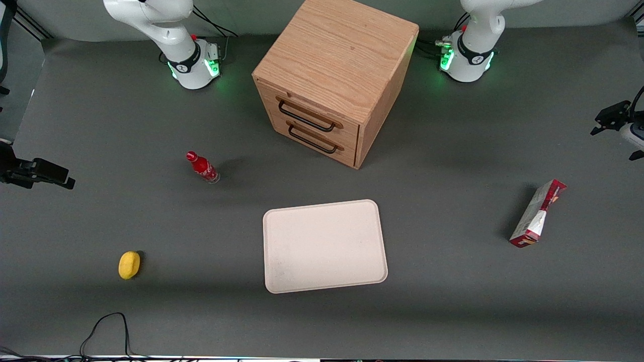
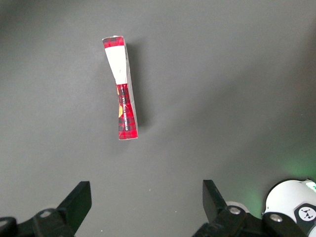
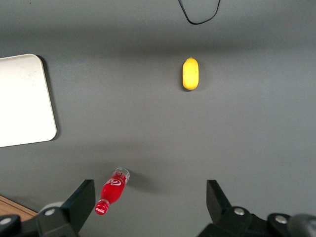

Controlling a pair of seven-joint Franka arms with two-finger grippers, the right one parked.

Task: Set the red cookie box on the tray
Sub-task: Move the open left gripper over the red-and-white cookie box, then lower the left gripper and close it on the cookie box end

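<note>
The red cookie box (image 1: 537, 213) stands on a long thin edge on the grey table, toward the working arm's end. The left wrist view looks down on the box (image 2: 123, 94), showing its narrow red and white edge. My left gripper (image 2: 146, 202) hangs high above the table, open, with nothing between its black fingers (image 2: 76, 202). It is apart from the box and shows at the edge of the front view (image 1: 606, 120). The cream tray (image 1: 322, 246) lies flat and bare in the middle of the table, nearer to the front camera than the cabinet. Its corner also shows in the right wrist view (image 3: 22, 98).
A wooden drawer cabinet (image 1: 334, 75) stands at the back middle. A small red bottle (image 1: 203, 167) and a yellow fruit-like object (image 1: 129, 265) lie toward the parked arm's end. A black cable (image 1: 105, 327) loops near the table's front edge.
</note>
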